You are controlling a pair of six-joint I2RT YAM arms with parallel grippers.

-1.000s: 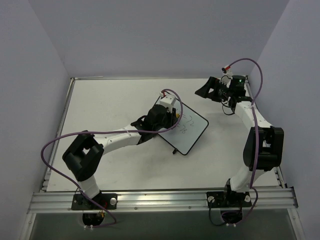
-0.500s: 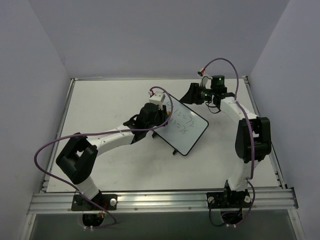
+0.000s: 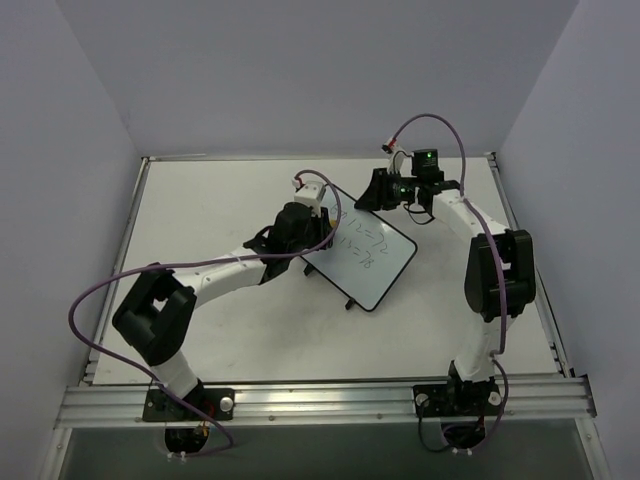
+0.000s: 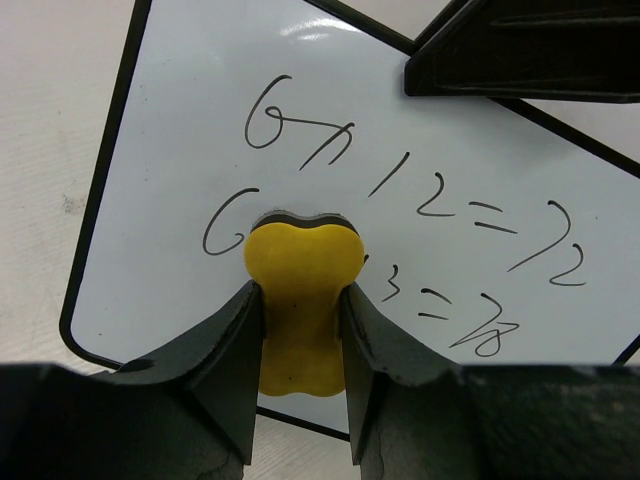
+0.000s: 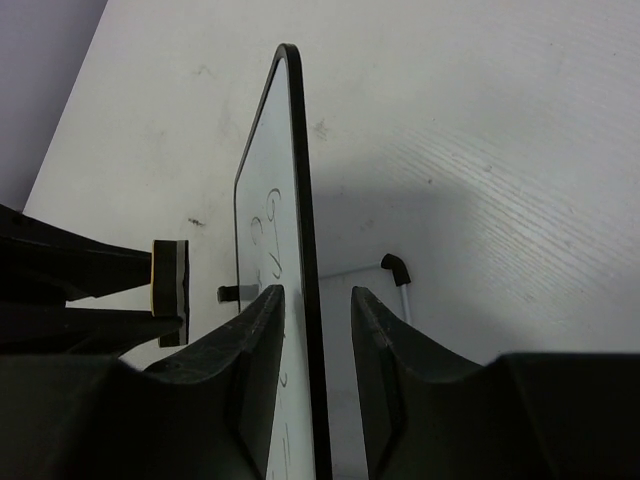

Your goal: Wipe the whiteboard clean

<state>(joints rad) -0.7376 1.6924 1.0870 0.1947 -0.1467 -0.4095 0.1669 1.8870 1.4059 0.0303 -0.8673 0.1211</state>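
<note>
The whiteboard (image 3: 372, 258) stands tilted on the table's middle, with black handwritten sums on its face (image 4: 200, 120). My left gripper (image 4: 302, 292) is shut on a yellow eraser (image 4: 302, 268), whose pad lies against the board's left part, over the start of the lower sum. In the top view that gripper (image 3: 318, 222) is at the board's far left corner. My right gripper (image 5: 317, 292) straddles the board's black top edge (image 5: 300, 190), one finger on each side with gaps showing. It sits at the far corner (image 3: 375, 196).
A black foot on a thin white wire (image 5: 393, 264) props the board from behind; another foot (image 3: 348, 303) shows at its near corner. A raised rim (image 3: 140, 200) bounds the white table, lilac walls behind. Purple cables loop over both arms.
My right arm has swung left to the board's far corner and its jaws have narrowed around the edge. My left gripper has slid the eraser leftward, uncovering the writing.
</note>
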